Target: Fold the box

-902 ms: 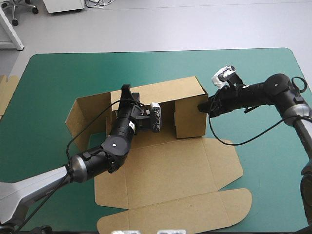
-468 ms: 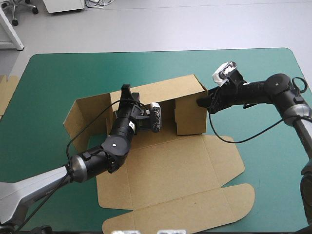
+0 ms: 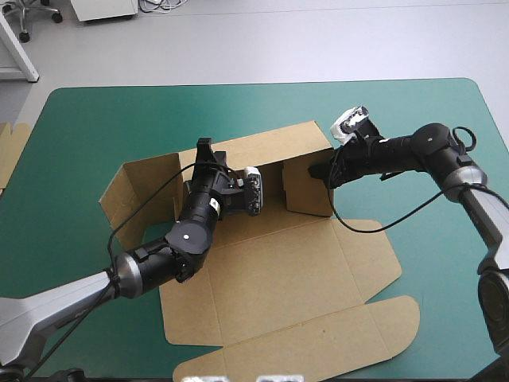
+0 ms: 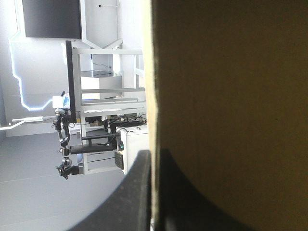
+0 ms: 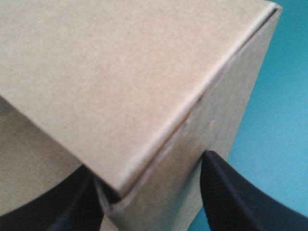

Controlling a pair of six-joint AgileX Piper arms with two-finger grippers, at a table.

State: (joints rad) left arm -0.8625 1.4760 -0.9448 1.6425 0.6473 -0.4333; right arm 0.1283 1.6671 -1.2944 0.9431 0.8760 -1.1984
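Table under teal-green cover (image 3: 95, 119), high view; pale grey floor (image 3: 318, 40) beyond its far edge. Box (image 3: 286, 278) brown, partly set up, about mid-table: back wall and both end walls raised, lid and front flaps flat on the cover on the near side. Strip of more board (image 3: 9, 151) well off the box's left end, at the table's left edge. Left gripper (image 3: 205, 151) reaches in over the flat panel to the back wall, toward the box's left end. Right gripper (image 3: 316, 172) sits at the top edge of the box's right end wall, on its near corner.

Left wrist view: box (image 4: 231, 96) wall seen edge-on, brown board filling the side ahead of the left gripper (image 4: 154, 153). Black fingers (image 4: 137, 192) nearly together, one on each face of the wall, clamped on the board.

Right wrist view: box (image 5: 120, 72) corner close up, a folded top edge running out from the right gripper (image 5: 149, 183). Its fingers (image 5: 236, 197) stand apart, one on the outer face beside the cover (image 5: 284, 120), the other in shadow on the inner side; the corner sits between them. Outer fingertip is just beside the wall; contact cannot be judged.
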